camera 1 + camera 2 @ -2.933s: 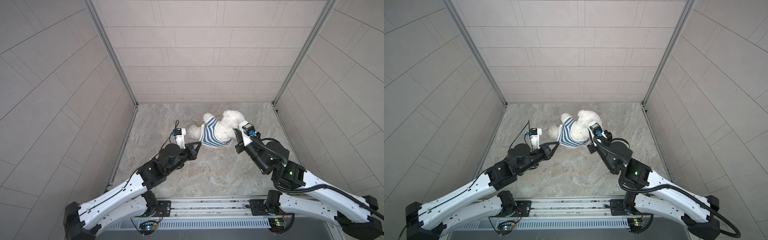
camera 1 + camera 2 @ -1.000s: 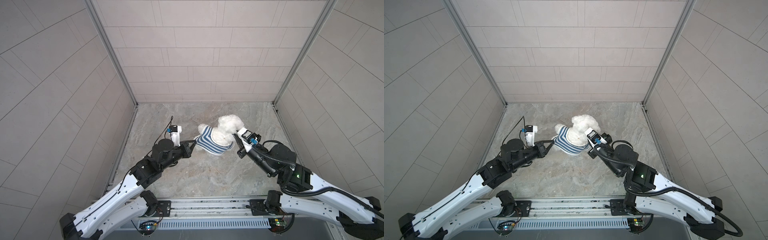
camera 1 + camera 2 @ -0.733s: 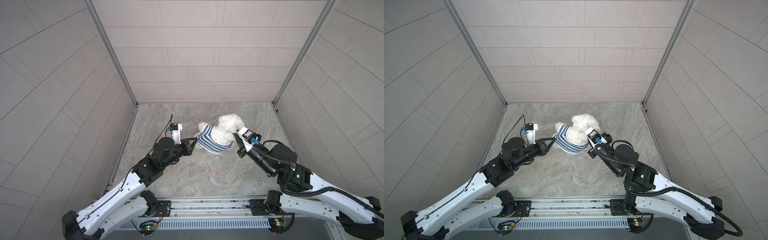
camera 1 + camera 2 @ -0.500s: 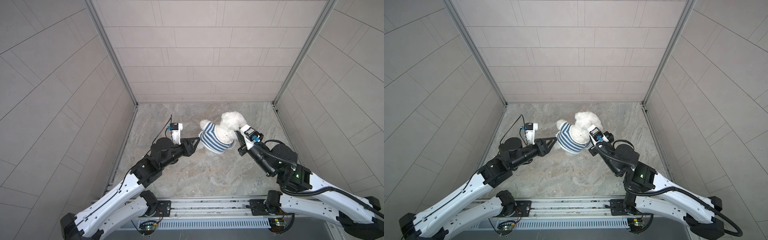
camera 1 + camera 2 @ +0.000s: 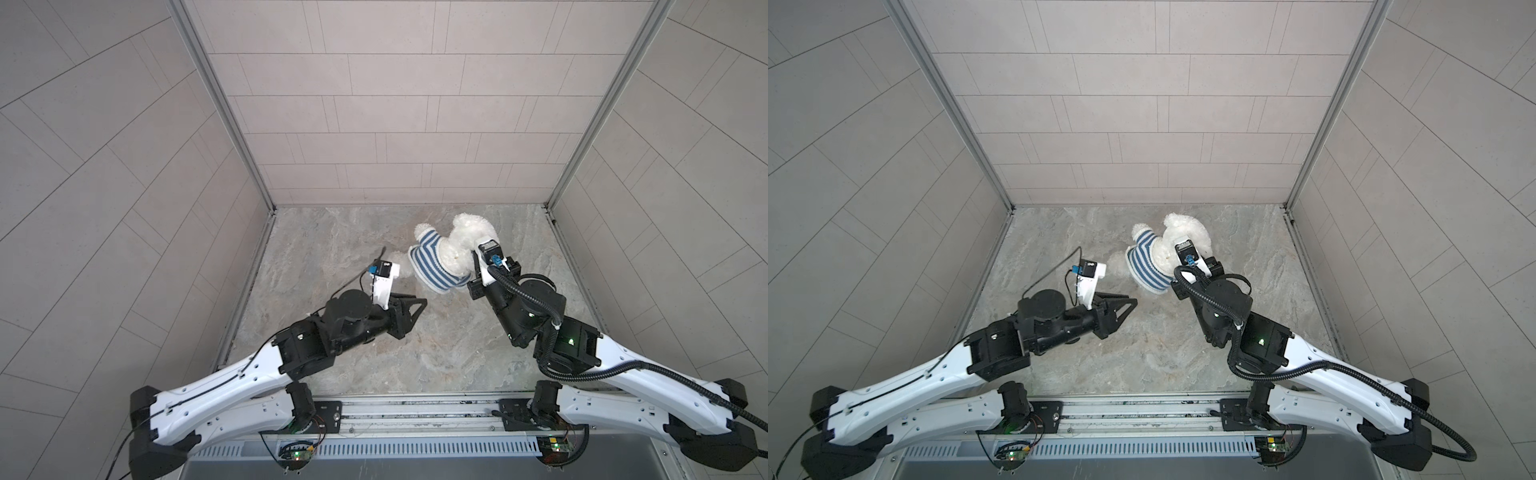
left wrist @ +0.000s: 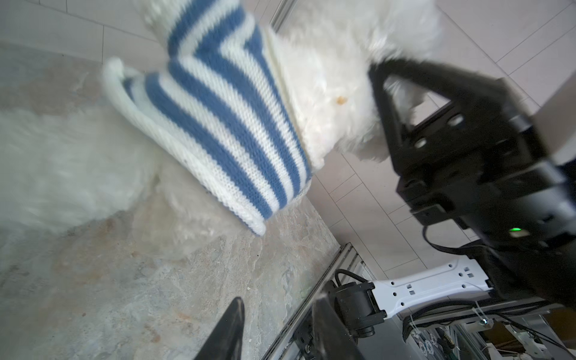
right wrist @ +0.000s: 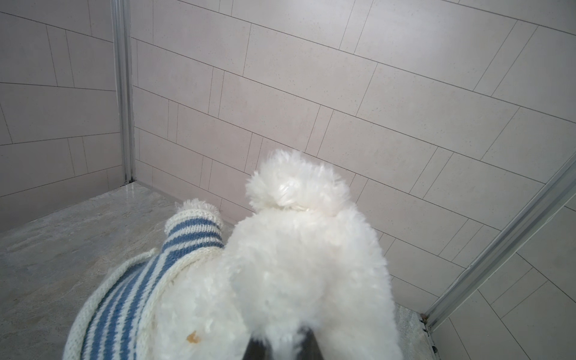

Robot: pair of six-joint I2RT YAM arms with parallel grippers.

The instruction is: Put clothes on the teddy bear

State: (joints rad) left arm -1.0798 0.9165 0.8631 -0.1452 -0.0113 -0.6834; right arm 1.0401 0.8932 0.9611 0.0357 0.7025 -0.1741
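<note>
Toward one o'clock on the table (image 5: 332,232), close to the back wall (image 5: 395,137), the teddy bear (image 5: 465,241) is found, propped up rather than lying flat. Its torso is wrapped in a blue-and-white striped shirt (image 5: 432,266), and a white paw (image 5: 422,228) is seen poking out of the sleeve at the bear's eleven o'clock. The hem of the shirt hangs loose at the bear's six o'clock.

The right pincer (image 7: 280,343) is pressed into the bear from its four o'clock side. In the right wrist view white fur is squeezed between the two dark fingertips, so the bear is held by a narrow grip. From that view the back of the head and one round ear (image 7: 296,184) are shown.

The left pincer (image 5: 417,309) is set low over the table at the bear's seven o'clock, apart from bear and shirt. Its jaws are parted with a moderate gap and nothing is held between them. In the left wrist view blurred white fur is seen resting on the table below the hem.
</note>
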